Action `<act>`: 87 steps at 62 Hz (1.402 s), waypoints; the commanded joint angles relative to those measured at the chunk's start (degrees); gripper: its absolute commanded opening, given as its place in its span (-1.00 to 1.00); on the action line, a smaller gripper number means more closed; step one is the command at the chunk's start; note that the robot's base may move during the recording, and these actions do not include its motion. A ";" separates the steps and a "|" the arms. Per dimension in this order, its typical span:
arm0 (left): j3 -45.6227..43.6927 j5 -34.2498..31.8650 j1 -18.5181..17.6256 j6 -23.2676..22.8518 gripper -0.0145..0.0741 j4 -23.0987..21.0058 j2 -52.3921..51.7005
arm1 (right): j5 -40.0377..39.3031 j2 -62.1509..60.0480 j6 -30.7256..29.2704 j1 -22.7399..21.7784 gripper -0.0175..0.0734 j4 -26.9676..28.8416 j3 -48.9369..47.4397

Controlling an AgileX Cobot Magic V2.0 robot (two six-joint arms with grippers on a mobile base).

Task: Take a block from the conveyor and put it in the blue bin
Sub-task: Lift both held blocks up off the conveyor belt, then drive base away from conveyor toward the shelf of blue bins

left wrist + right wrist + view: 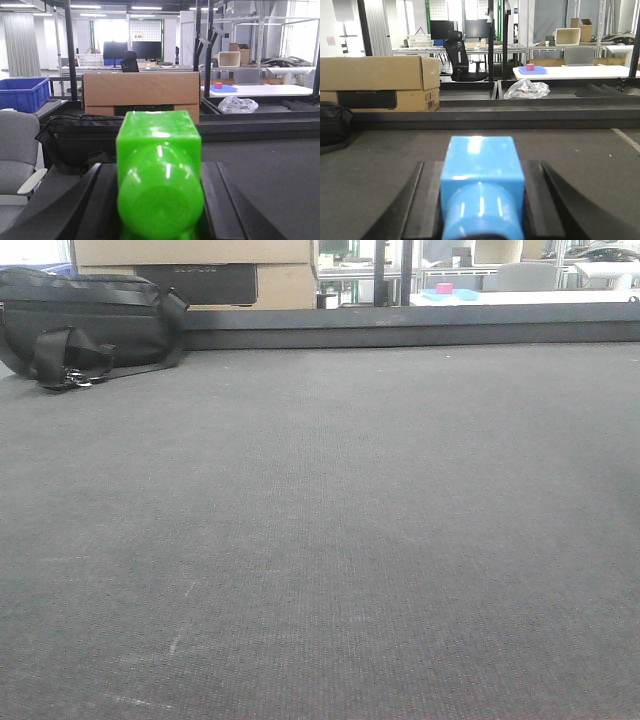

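The conveyor [320, 540] is a wide dark grey woven belt with a black edge rail [420, 328] at the back. No block or gripper shows in the front view. In the left wrist view my left gripper [160, 172] is shut on a glossy green block [159, 165] held between its black fingers [102, 200], above the belt [280, 170]. In the right wrist view my right gripper [482, 172] is shut on a light blue block [482, 175] above the belt [375, 165]. A blue bin [22, 92] stands far off to the left, beyond the belt.
A black bag [85, 325] lies at the belt's back left, in front of cardboard boxes [200, 270]. A grey chair [17, 150] is at the left. A white table with a blue tray [530, 70] and a clear plastic bag [526, 89] lie beyond the rail.
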 commanded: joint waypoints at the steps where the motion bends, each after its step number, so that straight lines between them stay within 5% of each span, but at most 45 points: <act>1: -0.07 -1.27 -0.13 -0.27 -0.92 -0.51 -0.33 | -0.69 -0.33 0.03 -0.23 -0.97 -0.42 -0.14; 87: -0.07 -1.27 -0.13 -0.27 -0.92 -0.51 -0.33 | -0.69 -0.33 0.03 -0.23 -0.97 -0.42 -0.14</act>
